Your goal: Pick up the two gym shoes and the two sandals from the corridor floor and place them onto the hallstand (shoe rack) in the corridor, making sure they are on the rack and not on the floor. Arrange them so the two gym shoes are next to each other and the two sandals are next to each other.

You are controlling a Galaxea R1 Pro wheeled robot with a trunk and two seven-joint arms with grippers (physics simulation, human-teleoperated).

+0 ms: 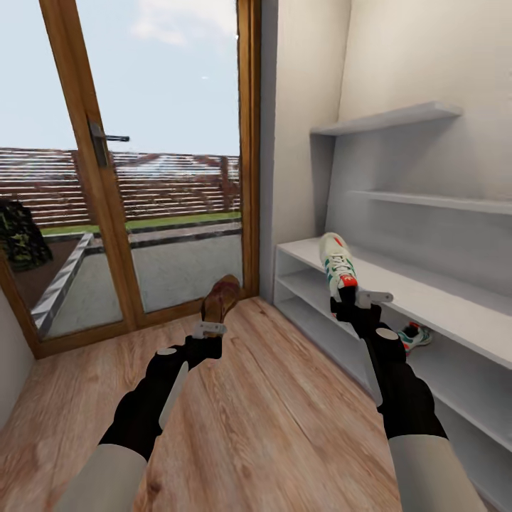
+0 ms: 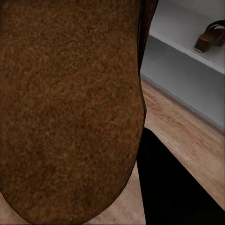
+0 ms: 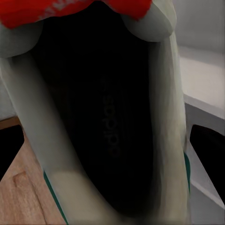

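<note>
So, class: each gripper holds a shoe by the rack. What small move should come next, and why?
Probably lower the right gripper to set its gym shoe down on the hallstand, as it already hangs over the top edge. The other gym shoe lies on a lower shelf, so a move there may suit better.

white hallstand [image 1: 455, 306], one gym shoe [image 1: 414, 336] on middle shelf, wood floor [image 1: 270, 419]

Hallstand [image 1: 455, 313] on the right, one gym shoe [image 1: 414, 336] in it, glass door [image 1: 156, 163] ahead
</note>
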